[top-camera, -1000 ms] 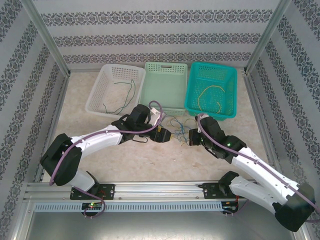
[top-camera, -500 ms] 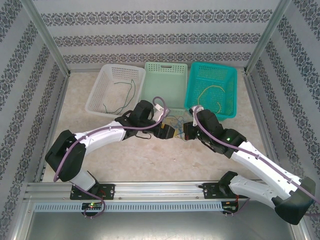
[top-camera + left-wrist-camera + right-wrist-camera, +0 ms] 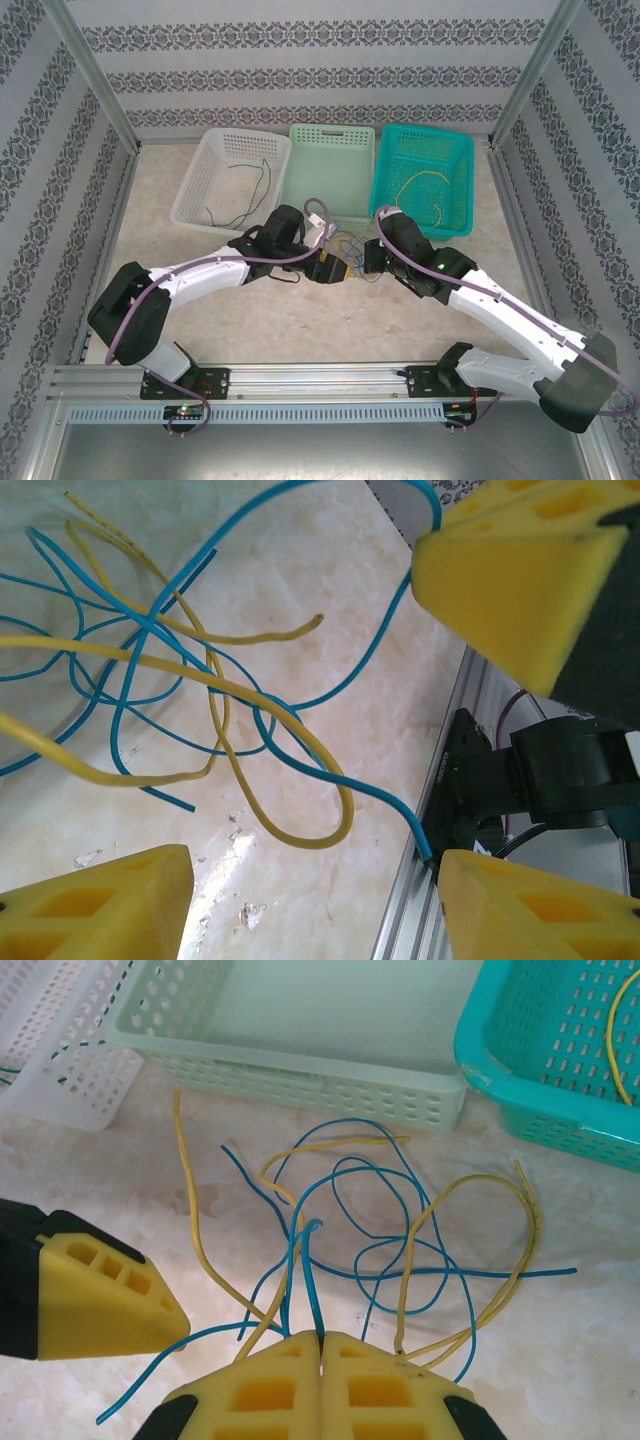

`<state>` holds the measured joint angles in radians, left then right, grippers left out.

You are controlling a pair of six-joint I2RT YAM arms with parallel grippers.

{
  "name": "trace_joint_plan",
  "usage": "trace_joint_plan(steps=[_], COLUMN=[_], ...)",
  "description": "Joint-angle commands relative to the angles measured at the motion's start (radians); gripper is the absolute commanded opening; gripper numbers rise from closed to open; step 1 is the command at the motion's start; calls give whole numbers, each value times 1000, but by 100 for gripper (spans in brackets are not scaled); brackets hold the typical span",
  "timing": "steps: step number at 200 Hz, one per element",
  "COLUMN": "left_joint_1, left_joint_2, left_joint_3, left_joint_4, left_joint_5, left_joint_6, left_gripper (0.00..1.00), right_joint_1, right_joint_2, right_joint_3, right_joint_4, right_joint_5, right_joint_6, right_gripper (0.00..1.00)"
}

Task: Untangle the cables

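Observation:
The cables (image 3: 352, 244) are a loose tangle of blue and yellow wires on the marble table, between the two grippers and just in front of the baskets. My right gripper (image 3: 320, 1338) is shut on a blue cable (image 3: 312, 1270), which loops up from between its closed yellow fingers into the tangle (image 3: 420, 1230). In the top view the right gripper (image 3: 368, 262) sits at the tangle's right edge. My left gripper (image 3: 315, 905) (image 3: 336, 268) is open at the tangle's left edge, and a yellow loop (image 3: 300, 830) and a blue wire end (image 3: 400, 815) lie ahead of its jaws, untouched.
Three baskets stand behind the tangle. The white one (image 3: 190, 200) holds green wires (image 3: 250, 185), the pale green one (image 3: 332, 132) is in the middle, and the teal one (image 3: 425, 131) holds a yellow wire (image 3: 418, 182). The two grippers are close together. An aluminium rail (image 3: 300, 378) runs along the near edge.
The right gripper has moved up and left into the tangle, staying shut. The left gripper has shifted slightly right towards it, still open.

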<state>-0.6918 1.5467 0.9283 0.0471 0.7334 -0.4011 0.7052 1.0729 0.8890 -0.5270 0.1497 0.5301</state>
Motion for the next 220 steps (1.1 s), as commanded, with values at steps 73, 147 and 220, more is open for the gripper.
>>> trace_joint_plan(steps=[73,147,220], left_joint_1=[-41,-46,-21], left_joint_2=[45,79,19], left_joint_3=[39,56,15], left_joint_4=[88,12,-118], left_joint_5=[-14,-162,-282], left_joint_6=[-46,-41,34], left_gripper=[66,23,5], right_joint_1=[14,18,-50], right_joint_2=[15,-27,-273], right_joint_3=[33,8,-45], right_joint_4=[61,69,-88], right_joint_5=[8,-7,41], right_joint_6=[92,143,145], right_gripper=[0,0,0])
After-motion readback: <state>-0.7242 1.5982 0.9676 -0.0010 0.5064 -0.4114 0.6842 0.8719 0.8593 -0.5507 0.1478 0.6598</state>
